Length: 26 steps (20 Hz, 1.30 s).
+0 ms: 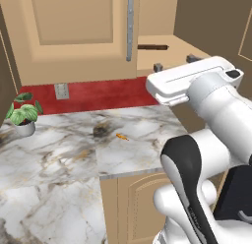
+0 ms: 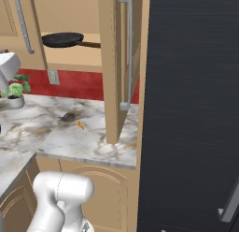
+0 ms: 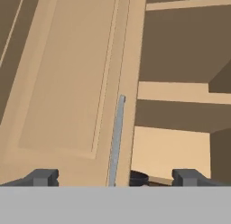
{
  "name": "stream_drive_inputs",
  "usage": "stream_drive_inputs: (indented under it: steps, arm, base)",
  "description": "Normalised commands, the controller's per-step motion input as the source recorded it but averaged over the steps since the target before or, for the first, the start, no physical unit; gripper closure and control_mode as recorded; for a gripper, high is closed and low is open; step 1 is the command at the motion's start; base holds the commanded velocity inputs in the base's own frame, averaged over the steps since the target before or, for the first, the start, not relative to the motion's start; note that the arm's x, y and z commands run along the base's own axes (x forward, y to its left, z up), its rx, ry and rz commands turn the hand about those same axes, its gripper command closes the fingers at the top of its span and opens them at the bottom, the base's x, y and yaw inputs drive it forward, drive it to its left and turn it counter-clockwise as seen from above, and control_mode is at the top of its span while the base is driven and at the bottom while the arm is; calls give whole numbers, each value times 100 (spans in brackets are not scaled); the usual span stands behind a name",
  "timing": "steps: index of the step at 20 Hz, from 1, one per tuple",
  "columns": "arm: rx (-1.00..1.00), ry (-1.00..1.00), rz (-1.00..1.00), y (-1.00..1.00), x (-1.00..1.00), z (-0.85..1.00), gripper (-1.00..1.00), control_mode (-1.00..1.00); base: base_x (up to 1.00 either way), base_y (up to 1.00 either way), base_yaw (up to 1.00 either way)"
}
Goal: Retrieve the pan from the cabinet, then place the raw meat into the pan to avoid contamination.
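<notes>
The end effector (image 3: pixel 115 178) is fully open and grips nothing; its two dark fingertips (image 3: pixel 43 177) stand wide apart, facing the tall tan wooden cabinet (image 3: pixel 67 83). The right panelled door (image 2: pixel 112 72) stands open above the white-and-grey marble bench (image 1: pixel 74 154); the left door (image 1: pixel 74 31), with its vertical silver bar handle (image 1: pixel 130 26), is closed. The round matte black frying pan (image 2: pixel 62 39) rests on the plain wooden shelf (image 2: pixel 93 51) inside, its dark brown handle (image 2: pixel 91 44) pointing toward the open door.
</notes>
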Motion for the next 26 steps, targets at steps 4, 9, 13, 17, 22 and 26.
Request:
stream_drive_inputs:
  steps: [4,9,13,17,22,26]
  arm:
    - [-1,0,-8,16,34,0,-100,-100]
    - [0,1,-2,2,33,0,-100,-100]
    - [0,2,0,0,33,0,-100,-100]
    - [0,1,4,1,35,-1,-100,-100]
    - [0,1,5,8,31,-4,-100,-100]
    - [0,0,3,15,32,-7,-100,-100]
  base:
    - [0,0,0]
    - [0,0,0]
    - [0,0,0]
    - [0,0,0]
    - [0,0,0]
    - [0,0,0]
